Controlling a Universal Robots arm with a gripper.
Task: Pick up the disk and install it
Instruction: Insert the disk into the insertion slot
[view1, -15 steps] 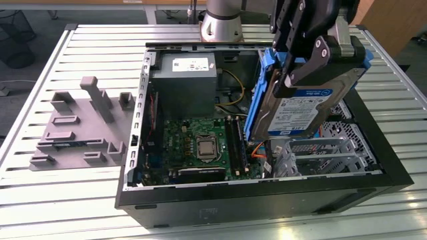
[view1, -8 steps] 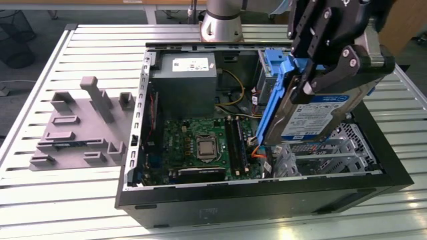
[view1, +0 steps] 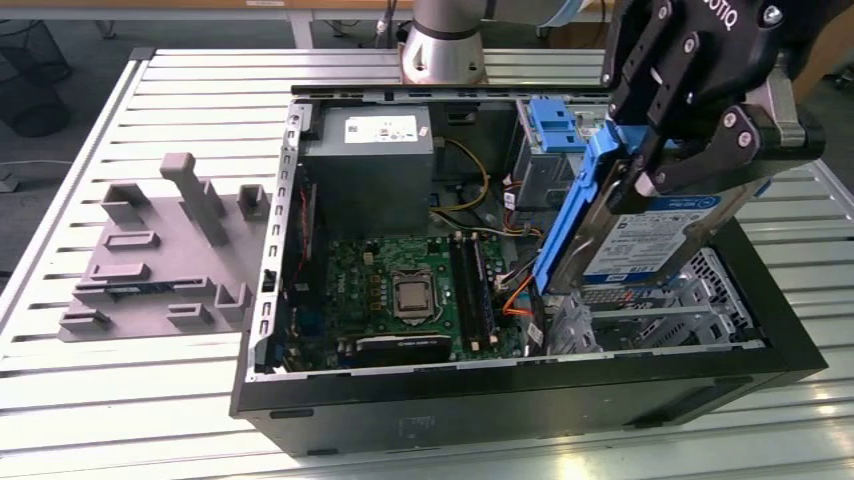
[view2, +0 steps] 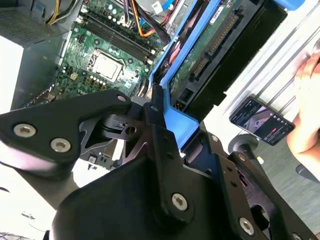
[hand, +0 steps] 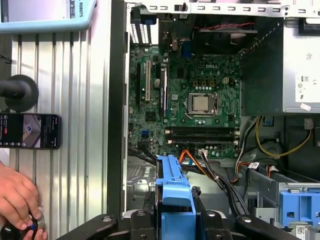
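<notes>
Little here reads plainly to me. The disk (view1: 594, 250) clamped in my gripper (view1: 650, 170) carries a white-and-blue label (view1: 661, 230), its print too fine; the grey metal box (view1: 367, 185) bears a white sticker (view1: 380, 128), equally unreadable; the motherboard (hand: 200, 75) shows small white lettering

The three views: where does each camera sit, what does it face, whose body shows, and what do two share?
Exterior view: off the arm, looking down into the computer case; arm and claw, gripping the tilted disk.
Second wrist view: at the wrist, along the claw toward disk and motherboard; a person's hand.
First wrist view: at the wrist, facing the motherboard; claw, a hand.
Both wrist views share the phone.
</notes>
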